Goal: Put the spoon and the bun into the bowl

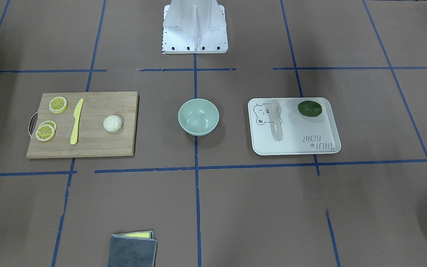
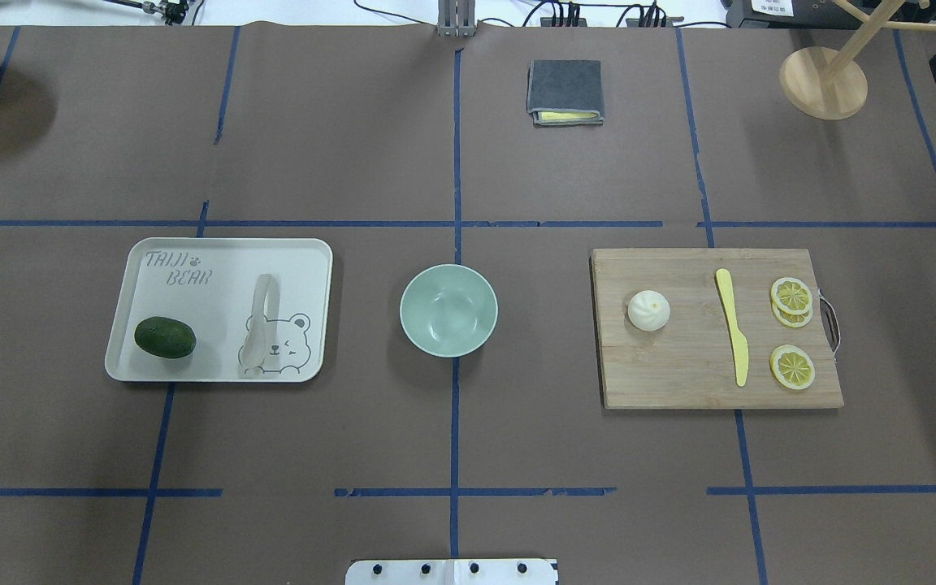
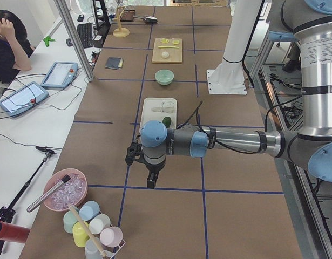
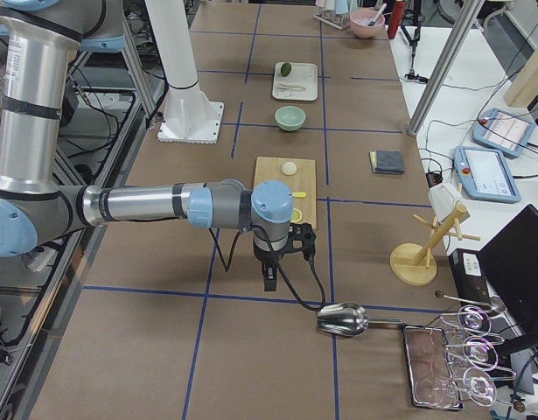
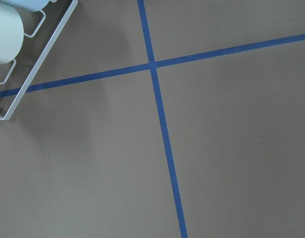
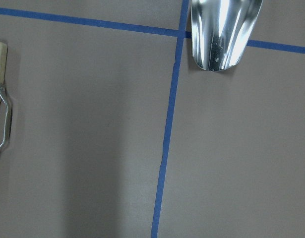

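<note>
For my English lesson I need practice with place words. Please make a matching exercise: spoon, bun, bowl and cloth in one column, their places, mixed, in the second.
1 spoon
2 bun
3 bowl
4 cloth

a on the board
b on the tray
c on the table, between tray and board
d on the table, folded, apart from the rest

Pairs: 1-b, 2-a, 3-c, 4-d

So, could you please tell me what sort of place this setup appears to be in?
Probably a robotics lab for recording manipulation demos: the left arm and right arm hang over a paper-covered table marked with blue tape lines, beside an operator desk with control tablets.
</note>
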`<move>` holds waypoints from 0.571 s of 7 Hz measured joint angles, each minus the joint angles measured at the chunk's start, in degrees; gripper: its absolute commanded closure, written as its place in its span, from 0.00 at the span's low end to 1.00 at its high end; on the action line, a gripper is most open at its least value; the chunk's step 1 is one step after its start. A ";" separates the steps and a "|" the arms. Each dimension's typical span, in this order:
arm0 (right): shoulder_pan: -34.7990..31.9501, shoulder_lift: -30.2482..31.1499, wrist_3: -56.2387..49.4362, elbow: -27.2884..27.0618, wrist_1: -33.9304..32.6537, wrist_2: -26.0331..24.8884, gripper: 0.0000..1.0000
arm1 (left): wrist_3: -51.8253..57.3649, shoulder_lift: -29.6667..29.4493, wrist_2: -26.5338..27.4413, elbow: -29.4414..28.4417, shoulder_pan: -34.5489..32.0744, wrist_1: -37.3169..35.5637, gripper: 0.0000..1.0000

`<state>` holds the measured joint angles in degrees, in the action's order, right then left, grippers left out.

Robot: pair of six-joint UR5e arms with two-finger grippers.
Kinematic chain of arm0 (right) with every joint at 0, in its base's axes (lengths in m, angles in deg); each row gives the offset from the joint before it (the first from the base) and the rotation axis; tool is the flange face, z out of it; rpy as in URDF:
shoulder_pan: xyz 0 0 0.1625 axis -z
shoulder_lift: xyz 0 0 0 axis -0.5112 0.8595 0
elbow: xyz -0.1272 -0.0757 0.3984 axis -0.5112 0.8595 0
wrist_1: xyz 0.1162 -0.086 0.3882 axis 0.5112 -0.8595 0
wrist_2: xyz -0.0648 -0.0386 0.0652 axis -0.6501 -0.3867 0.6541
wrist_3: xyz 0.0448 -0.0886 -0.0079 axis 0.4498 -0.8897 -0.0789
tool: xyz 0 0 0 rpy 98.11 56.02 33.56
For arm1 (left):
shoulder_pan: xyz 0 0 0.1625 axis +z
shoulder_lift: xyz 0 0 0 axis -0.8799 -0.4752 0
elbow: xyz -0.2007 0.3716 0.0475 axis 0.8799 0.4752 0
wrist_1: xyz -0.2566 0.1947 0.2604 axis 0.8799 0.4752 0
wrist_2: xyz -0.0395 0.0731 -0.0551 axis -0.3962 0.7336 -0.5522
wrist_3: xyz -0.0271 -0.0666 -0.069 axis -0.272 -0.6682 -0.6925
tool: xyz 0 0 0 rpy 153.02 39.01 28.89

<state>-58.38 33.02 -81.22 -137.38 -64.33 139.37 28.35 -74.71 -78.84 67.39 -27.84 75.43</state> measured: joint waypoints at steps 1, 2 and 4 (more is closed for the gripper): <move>0.00 0.02 0.00 -0.15 0.02 0.02 0.00 | 0.04 0.01 0.00 0.01 0.00 0.05 0.00; 0.00 0.02 0.00 -0.46 0.02 0.05 0.00 | 0.12 0.05 0.00 0.01 0.00 0.12 0.00; 0.05 -0.04 0.12 -1.12 0.03 0.18 0.00 | 0.15 -0.06 0.08 0.52 0.06 0.46 0.00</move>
<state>-58.33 32.98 -81.10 -138.50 -64.30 139.56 28.50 -74.77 -78.75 67.91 -27.78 75.89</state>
